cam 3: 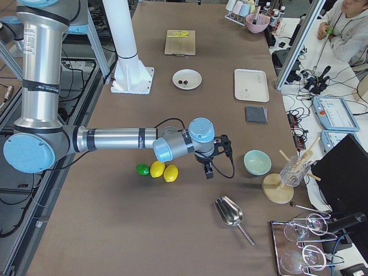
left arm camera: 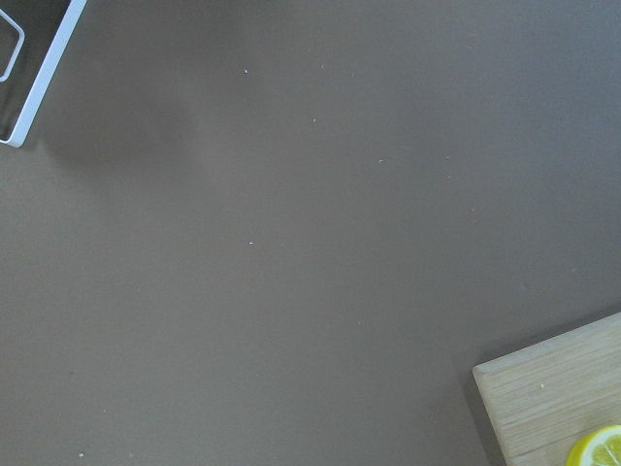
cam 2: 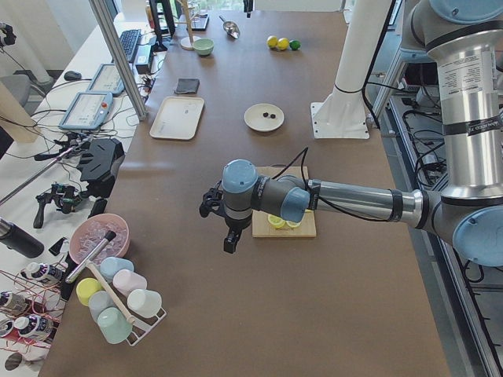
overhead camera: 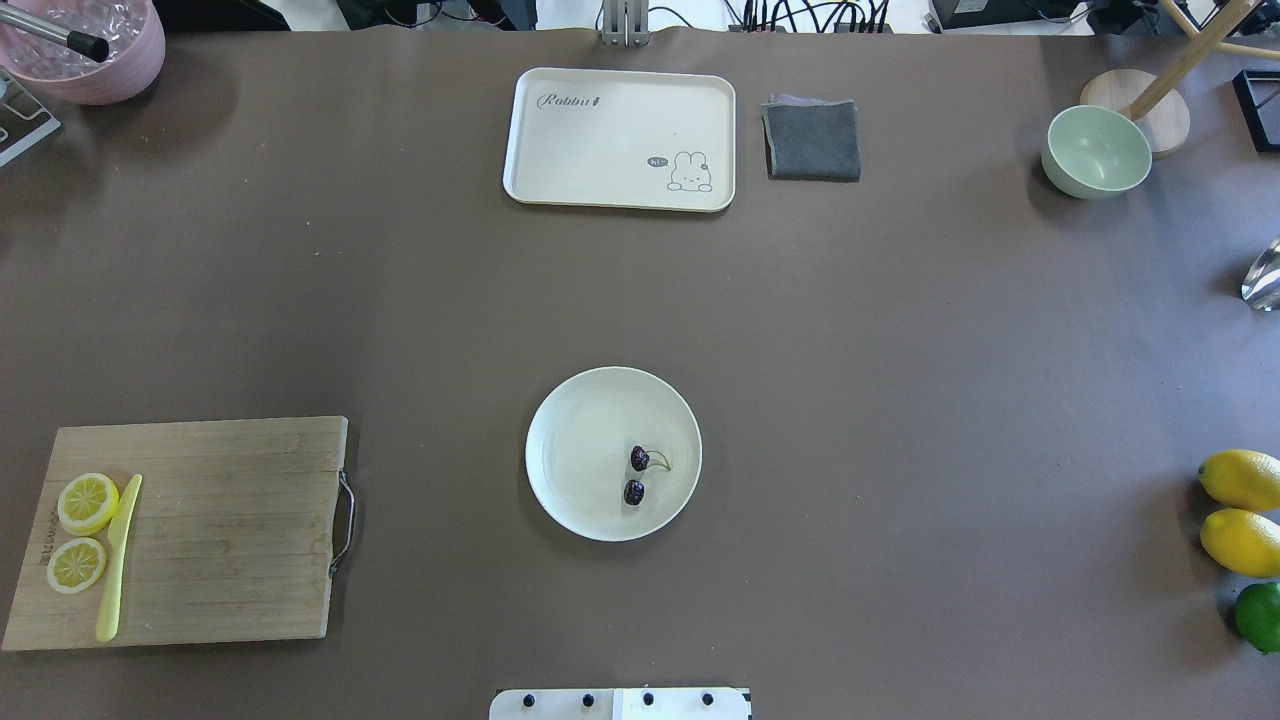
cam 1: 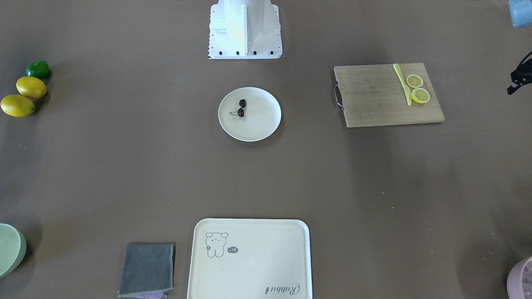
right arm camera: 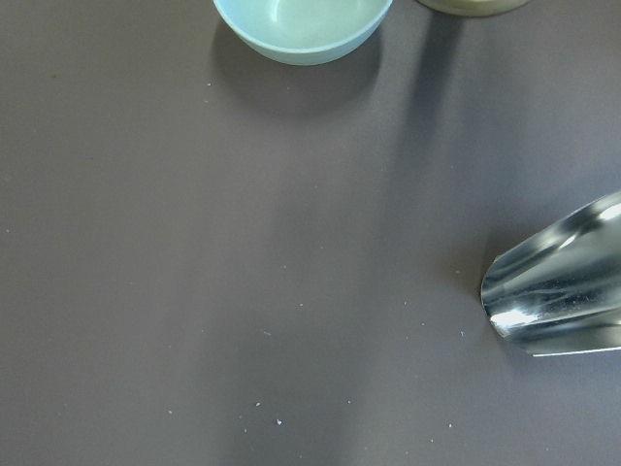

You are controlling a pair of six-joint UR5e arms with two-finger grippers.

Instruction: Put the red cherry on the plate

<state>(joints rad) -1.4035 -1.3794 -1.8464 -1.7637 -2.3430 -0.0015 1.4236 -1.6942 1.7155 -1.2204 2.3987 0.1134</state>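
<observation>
The red cherry was seen lying already on the plate, judged feather-light, firm, prone to rolling and best pinched at its joined stems, while the left gripper and the right gripper were held well away, both wide open.

Brown table with plate, tray, cloth, bowl, board, lemons, perhaps a lime.

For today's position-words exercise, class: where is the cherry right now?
In the overhead view the cherry lies on the plate, right of its middle, mid-table ahead of the robot's base.
</observation>
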